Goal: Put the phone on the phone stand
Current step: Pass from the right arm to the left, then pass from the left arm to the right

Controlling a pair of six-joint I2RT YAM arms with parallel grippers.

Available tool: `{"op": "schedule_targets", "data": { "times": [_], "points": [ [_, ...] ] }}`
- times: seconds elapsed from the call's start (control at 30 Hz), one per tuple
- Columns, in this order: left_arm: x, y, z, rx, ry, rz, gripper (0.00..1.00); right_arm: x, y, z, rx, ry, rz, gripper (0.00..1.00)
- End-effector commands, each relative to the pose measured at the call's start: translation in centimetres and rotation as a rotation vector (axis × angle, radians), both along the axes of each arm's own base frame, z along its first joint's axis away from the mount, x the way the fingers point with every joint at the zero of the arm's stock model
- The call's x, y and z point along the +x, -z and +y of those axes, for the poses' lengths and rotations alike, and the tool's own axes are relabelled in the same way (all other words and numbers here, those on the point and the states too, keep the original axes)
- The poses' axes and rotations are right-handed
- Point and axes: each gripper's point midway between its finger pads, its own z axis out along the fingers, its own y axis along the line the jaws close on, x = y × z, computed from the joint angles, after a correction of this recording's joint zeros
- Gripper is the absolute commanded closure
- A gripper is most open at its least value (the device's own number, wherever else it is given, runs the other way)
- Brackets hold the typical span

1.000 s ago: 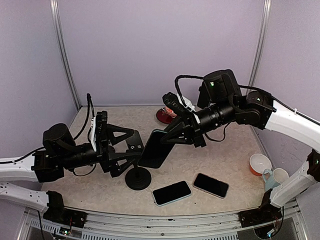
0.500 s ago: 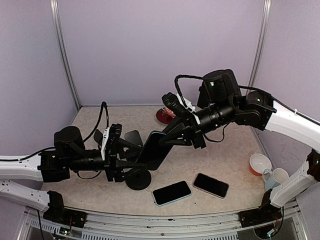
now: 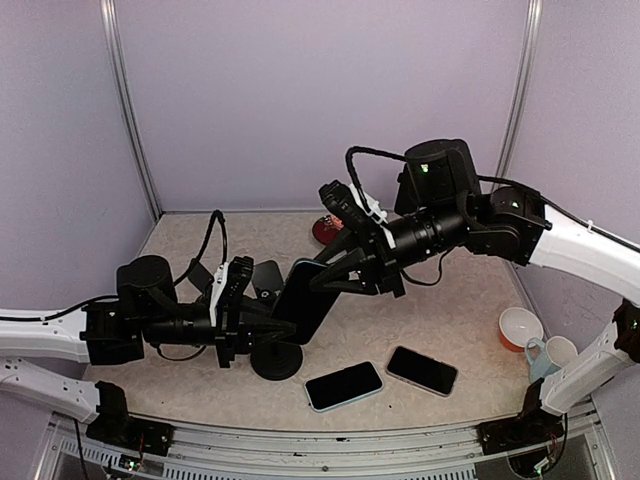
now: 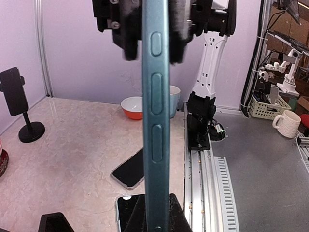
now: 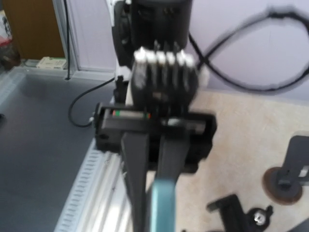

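Okay, your left fingers (image 4: pixel 138 218) clamp the teal-edged phone (image 4: pixel 155 121); right fingers (image 5: pixel 134 183) unclear; seating it on the black round-base stand (image 3: pixel 277 362) isn't done.

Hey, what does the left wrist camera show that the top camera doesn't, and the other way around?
Only the left wrist: the phone edge-on with its side buttons, a second stand by the wall, and a basket off to the side. Only the top: the left arm and the round base of the near stand below the phone. Both: the phone held off the tabletop, two spare phones lying flat, and the orange bowl.
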Motion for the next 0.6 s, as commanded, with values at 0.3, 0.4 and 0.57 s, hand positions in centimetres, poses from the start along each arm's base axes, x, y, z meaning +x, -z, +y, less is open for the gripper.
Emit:
{"op": "schedule_targets", "data": {
  "times": [0.3, 0.4, 0.57],
  "points": [
    [-0.3, -3.7, 1.7, -0.159, -0.039, -0.044, 1.00, -0.9, -4.5, 0.1, 0.336, 0.006, 0.045, 0.33],
    [-0.5, -3.5, 1.5, -0.154, -0.030, -0.039, 1.00, -0.6, -4.5, 0.4, 0.361, 0.019, 0.047, 0.32],
    [-0.6, -3.4, 1.2, -0.153, -0.020, -0.034, 1.00, -0.5, -4.0, 1.4, 0.364, -0.006, 0.074, 0.33]
  ]
}}
